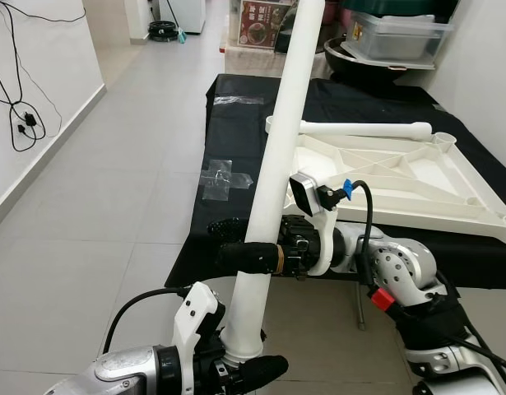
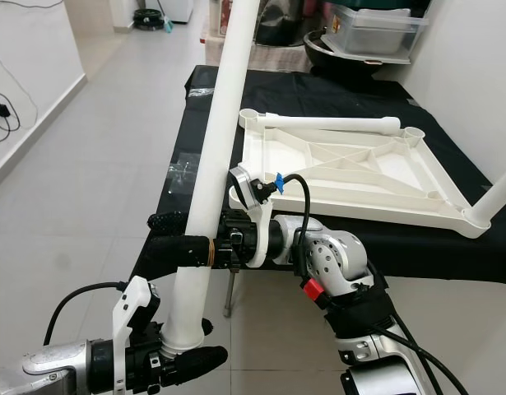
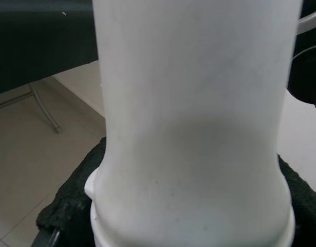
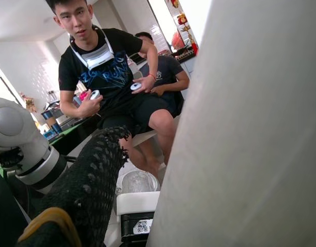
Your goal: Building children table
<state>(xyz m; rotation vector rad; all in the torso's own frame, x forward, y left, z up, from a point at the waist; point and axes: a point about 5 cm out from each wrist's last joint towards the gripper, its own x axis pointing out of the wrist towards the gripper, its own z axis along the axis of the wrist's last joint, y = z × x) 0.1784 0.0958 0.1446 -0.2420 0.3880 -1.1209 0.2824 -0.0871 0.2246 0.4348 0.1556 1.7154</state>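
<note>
Both grippers clamp the white leg (image 1: 281,156) — left gripper (image 1: 244,366) at its base, right gripper (image 1: 246,257) higher up.

White table leg (image 1: 277,156) cut off by top edge (upper end unseen); its base partly hidden by left end effector (image 1: 236,362).

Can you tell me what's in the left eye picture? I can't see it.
Both grippers, left gripper low and right gripper higher, hold a long white table leg upright. Behind it an upside-down white tabletop lies on a black table.
</note>
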